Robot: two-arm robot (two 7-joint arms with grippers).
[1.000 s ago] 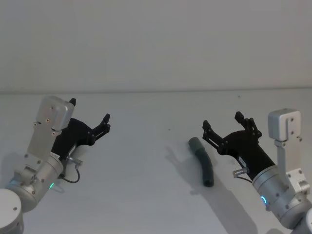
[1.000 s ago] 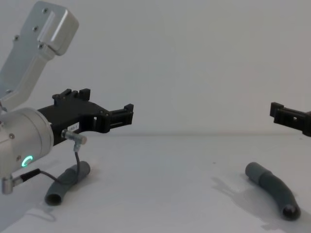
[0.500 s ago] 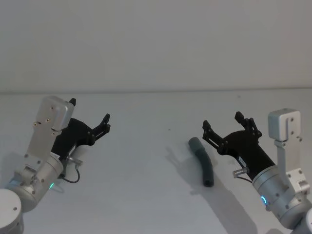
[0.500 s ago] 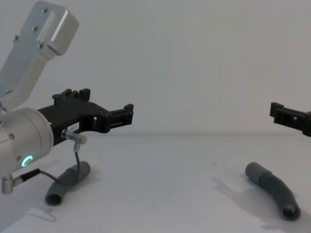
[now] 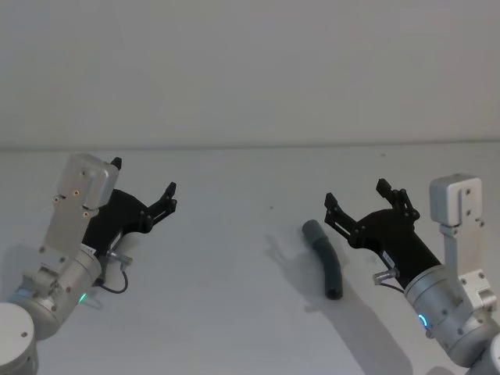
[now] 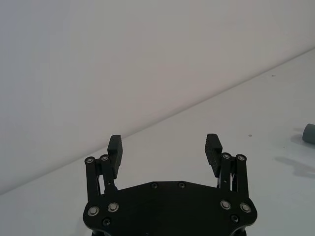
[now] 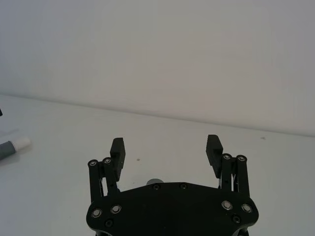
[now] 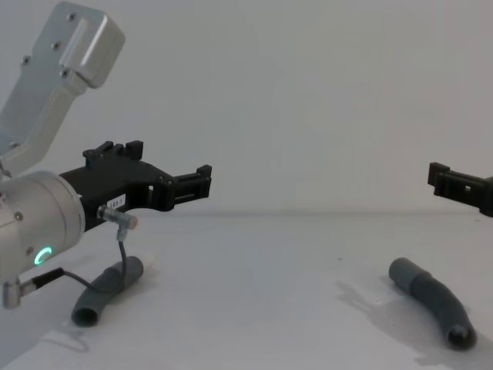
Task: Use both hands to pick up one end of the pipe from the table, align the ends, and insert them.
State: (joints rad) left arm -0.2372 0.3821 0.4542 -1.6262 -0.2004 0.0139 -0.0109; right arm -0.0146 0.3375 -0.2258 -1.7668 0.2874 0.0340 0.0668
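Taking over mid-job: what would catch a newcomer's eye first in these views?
The left end effector and right end effector hover open and empty above the white table, one at each side. One curved grey pipe piece lies beside the right end effector, toward the middle; the second grey piece lies beneath the left arm.
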